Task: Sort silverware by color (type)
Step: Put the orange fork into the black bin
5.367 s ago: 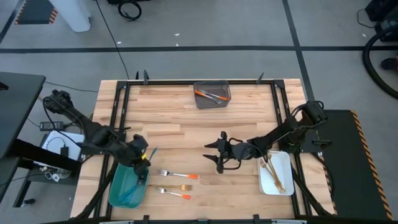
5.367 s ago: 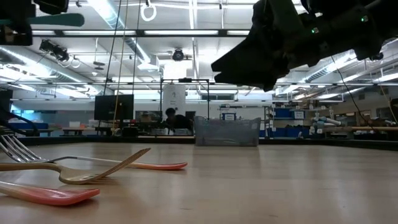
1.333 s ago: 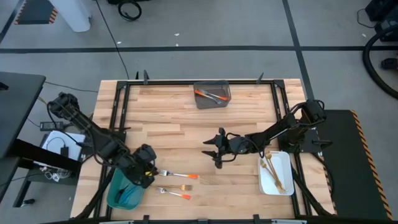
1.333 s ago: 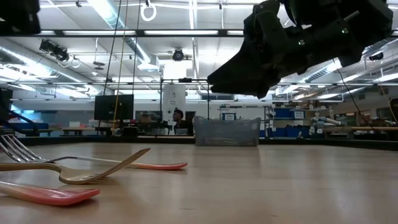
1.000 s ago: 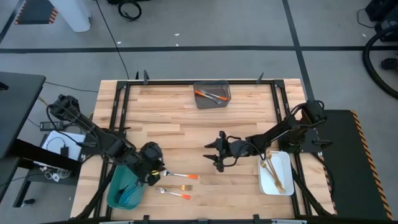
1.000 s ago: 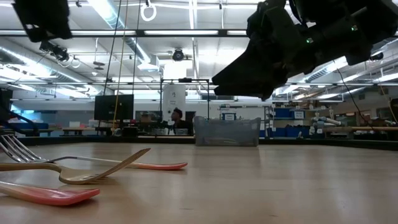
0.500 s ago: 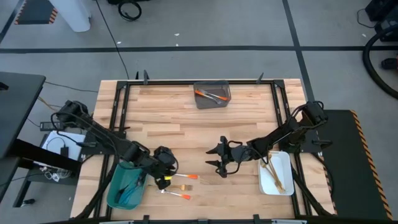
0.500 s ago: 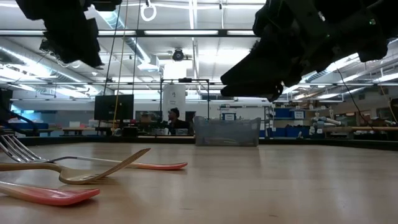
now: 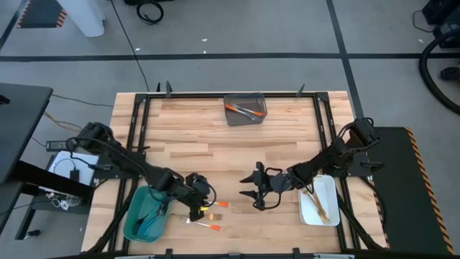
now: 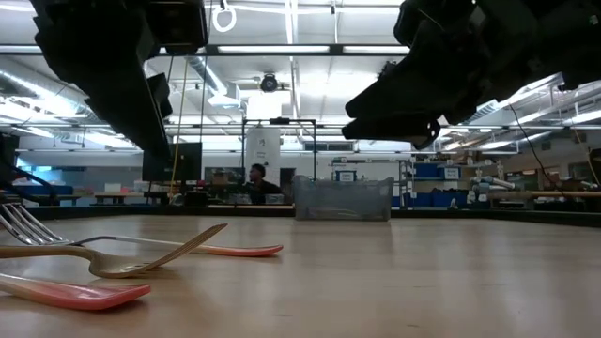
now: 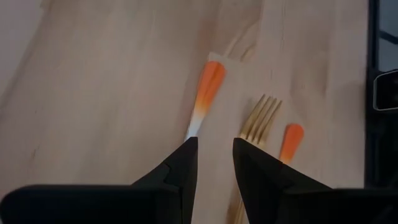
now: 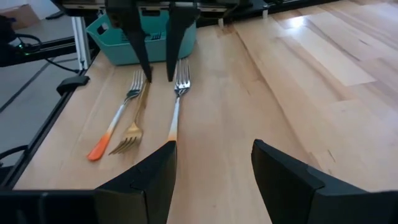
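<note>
Three forks lie flat on the wooden table near its front edge, left of centre. One is an orange-handled fork with a silver head (image 12: 176,106), one a second orange-handled fork (image 12: 118,121), and between them lies a gold fork (image 12: 132,134). My left gripper (image 11: 214,146) hangs open just above them, fingers slanting down, an orange handle (image 11: 208,87) and gold tines (image 11: 258,115) ahead of its tips. It touches nothing. My right gripper (image 9: 248,188) stands part open right of the forks, above the table, pointing at them.
A teal bin (image 9: 147,212) sits at the front left, just left of my left gripper. A white bin (image 9: 318,201) with gold pieces is at the front right. A grey bin (image 9: 245,110) with orange-handled pieces stands at the far edge. Bare wood lies in the middle.
My left gripper has come away from over the teal bin, moving toward the table's right and down until it hangs just above the forks. My right gripper has drifted a little toward the near edge. The forks have not moved.
</note>
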Robot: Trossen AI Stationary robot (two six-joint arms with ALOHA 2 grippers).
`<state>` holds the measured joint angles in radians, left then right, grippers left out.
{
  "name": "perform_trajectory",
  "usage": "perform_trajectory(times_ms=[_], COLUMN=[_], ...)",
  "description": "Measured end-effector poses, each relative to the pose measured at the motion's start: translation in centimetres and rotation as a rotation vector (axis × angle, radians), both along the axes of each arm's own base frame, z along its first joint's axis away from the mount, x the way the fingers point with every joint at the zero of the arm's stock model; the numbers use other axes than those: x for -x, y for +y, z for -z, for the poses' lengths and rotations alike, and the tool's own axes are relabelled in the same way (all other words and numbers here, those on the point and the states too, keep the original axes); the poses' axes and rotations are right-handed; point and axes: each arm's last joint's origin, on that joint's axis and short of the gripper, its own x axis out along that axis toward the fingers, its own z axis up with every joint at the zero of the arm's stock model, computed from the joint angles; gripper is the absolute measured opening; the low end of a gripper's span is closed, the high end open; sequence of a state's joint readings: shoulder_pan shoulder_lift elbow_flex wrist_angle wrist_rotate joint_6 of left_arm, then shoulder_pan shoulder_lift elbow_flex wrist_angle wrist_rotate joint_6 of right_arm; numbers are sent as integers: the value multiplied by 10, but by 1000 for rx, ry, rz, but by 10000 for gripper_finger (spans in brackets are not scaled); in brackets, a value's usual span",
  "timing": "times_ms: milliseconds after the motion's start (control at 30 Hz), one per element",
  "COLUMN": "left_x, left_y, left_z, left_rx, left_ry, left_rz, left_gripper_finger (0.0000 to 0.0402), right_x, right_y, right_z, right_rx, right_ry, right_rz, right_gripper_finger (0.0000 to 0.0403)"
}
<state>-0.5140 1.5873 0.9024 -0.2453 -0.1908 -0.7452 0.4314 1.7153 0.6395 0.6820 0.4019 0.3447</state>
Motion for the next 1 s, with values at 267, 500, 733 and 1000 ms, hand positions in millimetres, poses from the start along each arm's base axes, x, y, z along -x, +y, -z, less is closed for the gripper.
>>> perform_trajectory(times_ms=[267, 500, 733, 1000], left_x=[-3, -6, -8, -2], left_y=[-1, -3, -5, -1], left_z=[8, 21, 38, 44], left_rx=[-17, -35, -117, -193], left_ry=[16, 48, 90, 169], left_rz=[25, 30, 96, 101], left_gripper_finger=[109, 109, 109, 109], right_x=[2, 4, 4, 4], right_y=[5, 4, 4, 4], right_z=[1, 3, 3, 4], right_rx=[4, 5, 8, 12], right_ry=[12, 27, 33, 40], right_rz=[-16, 9, 10, 11], right_gripper_finger=[213, 213, 213, 213])
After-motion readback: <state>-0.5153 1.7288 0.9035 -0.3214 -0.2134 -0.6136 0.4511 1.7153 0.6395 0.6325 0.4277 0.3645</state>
